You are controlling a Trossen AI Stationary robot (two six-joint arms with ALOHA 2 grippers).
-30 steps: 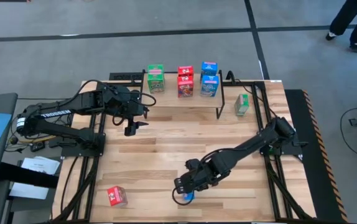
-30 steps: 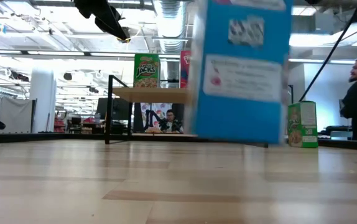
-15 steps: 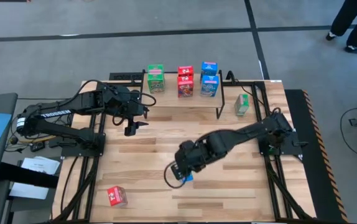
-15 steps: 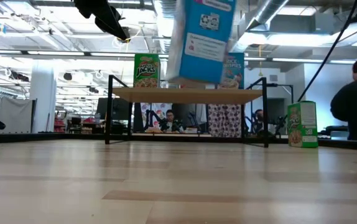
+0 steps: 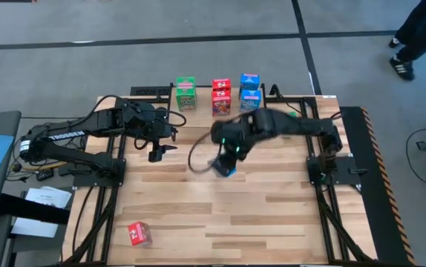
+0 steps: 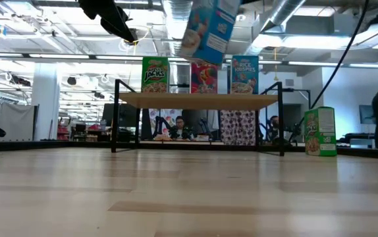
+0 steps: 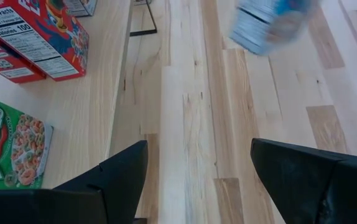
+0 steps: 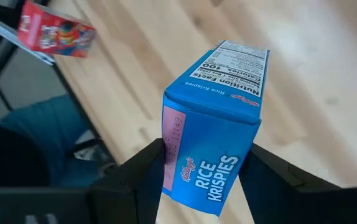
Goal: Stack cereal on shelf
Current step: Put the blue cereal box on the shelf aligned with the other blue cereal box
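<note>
**Inspector:** State the handling character of the item in hand.

**Operator:** I have a blue Rice Krispies box (image 8: pixel 214 127) pinched in the right claw (image 8: pixel 200 168), one finger (image 8: pixel 142 167) on each broad face near the upper end. I judge it light, thin cardboard, probably hollow enough to dent under a hard squeeze, with a glossy print that could slip. The broad faces are the sensible place to take hold; the narrow edges would crush or twist.

**Inspector:** Where is it?

**Operator:** In the air above the counter (image 5: pixel 272 215), tilted, just in front of the shelf (image 6: pixel 199 99). On the shelf stand two green Apple Jacks boxes (image 6: pixel 155 74), two red boxes (image 6: pixel 204 77) and two more Rice Krispies boxes (image 6: pixel 245 74). One green box (image 6: pixel 320 131) sits on the counter beside the shelf, and a red box (image 5: pixel 139 233) lies near the counter's front-left corner.

**Inspector:** The other arm?

**Operator:** The left claw (image 7: pixel 197 171) hangs open and empty by the shelf's left end.

**Inspector:** Change against the earlier frame?

**Operator:** A second ago the right claw held the box low near the counter's front edge. It has since carried it up and toward the shelf. The left arm has not moved.
</note>
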